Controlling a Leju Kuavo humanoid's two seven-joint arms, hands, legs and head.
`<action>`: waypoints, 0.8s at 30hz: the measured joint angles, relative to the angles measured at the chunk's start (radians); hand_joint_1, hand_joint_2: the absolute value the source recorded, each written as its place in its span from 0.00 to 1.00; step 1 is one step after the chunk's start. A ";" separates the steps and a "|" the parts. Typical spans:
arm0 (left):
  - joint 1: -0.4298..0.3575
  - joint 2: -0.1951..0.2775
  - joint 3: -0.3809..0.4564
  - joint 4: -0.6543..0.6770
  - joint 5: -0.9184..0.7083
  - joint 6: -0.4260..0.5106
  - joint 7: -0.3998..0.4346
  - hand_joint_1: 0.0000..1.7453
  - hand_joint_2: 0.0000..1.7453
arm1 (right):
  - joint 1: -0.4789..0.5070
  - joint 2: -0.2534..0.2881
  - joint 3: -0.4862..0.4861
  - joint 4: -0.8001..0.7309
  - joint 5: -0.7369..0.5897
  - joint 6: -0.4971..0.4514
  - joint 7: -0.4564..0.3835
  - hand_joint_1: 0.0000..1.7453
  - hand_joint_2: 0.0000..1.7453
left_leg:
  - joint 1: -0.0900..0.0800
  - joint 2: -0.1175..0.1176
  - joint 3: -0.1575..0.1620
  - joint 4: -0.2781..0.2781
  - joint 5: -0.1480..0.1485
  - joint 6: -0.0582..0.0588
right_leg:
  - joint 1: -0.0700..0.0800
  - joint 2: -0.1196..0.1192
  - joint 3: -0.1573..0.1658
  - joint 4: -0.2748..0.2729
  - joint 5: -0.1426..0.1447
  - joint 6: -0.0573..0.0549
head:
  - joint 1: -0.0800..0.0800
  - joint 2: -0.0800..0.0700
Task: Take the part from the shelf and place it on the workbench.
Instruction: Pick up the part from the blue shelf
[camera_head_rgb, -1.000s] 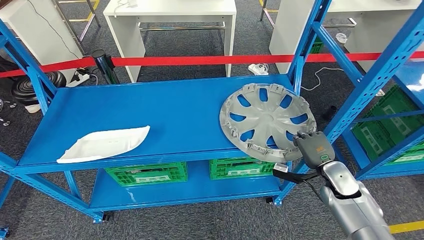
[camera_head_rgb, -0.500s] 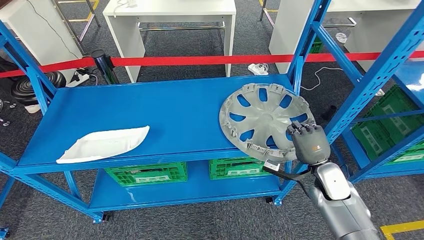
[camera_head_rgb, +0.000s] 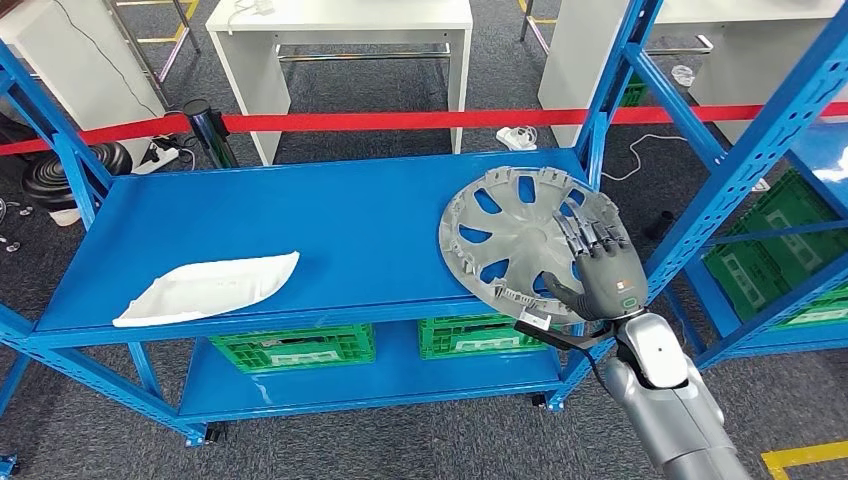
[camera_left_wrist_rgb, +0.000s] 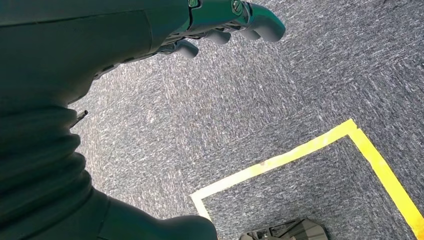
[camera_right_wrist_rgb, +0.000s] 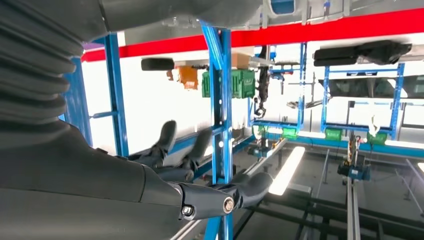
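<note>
- Right hand (camera_head_rgb: 600, 275) nearest, at the shelf's front right corner. Fingers spread and laid over the near-right part of the hubcap (camera_head_rgb: 520, 240), thumb at its rim. Nothing gripped, so hand open.
- Left hand (camera_left_wrist_rgb: 220, 20) hangs low over carpet with yellow floor tape (camera_left_wrist_rgb: 300, 155). Fingers loosely bent, nothing in them; how far they are curled in I cannot tell.
- Hubcap is a grey spoked wheel cover on the top blue shelf (camera_head_rgb: 300, 220), right end, near edge jutting over the shelf front. Looks a bit tilted.
- White tray (camera_head_rgb: 210, 285) on the same shelf, left front, well apart from the hubcap.
- Green crates (camera_head_rgb: 290, 345) on the lower level.
- Beyond: red barrier tape (camera_head_rgb: 400, 120), then a white table (camera_head_rgb: 340, 20), likely the workbench.
- Progress: early. Reach made, grasp not closed, part not lifted. Left: grip, lift off shelf, carry, set down on table.
</note>
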 joint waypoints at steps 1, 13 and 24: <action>0.000 0.001 0.000 0.000 0.000 0.000 0.000 0.00 1.00 | -0.001 0.001 0.000 0.004 -0.007 0.003 -0.003 0.00 1.00 | 0.000 0.000 0.000 0.000 0.000 0.000 | 0.000 0.000 0.000 0.000 0.000 0.000 | 0.000 0.000; 0.000 0.003 0.000 0.000 -0.002 -0.010 0.005 0.00 1.00 | -0.024 0.031 0.010 0.070 -0.171 0.049 -0.068 0.00 1.00 | 0.000 0.000 0.000 0.000 0.000 0.000 | 0.000 0.000 0.000 0.000 0.000 0.000 | 0.000 0.000; -0.002 0.003 0.000 0.000 -0.012 -0.018 0.025 0.00 1.00 | -0.050 0.141 0.055 0.117 -0.280 0.089 -0.099 0.00 1.00 | 0.001 0.000 0.000 -0.001 0.000 0.000 | 0.000 0.000 0.000 0.000 0.000 -0.001 | 0.000 0.000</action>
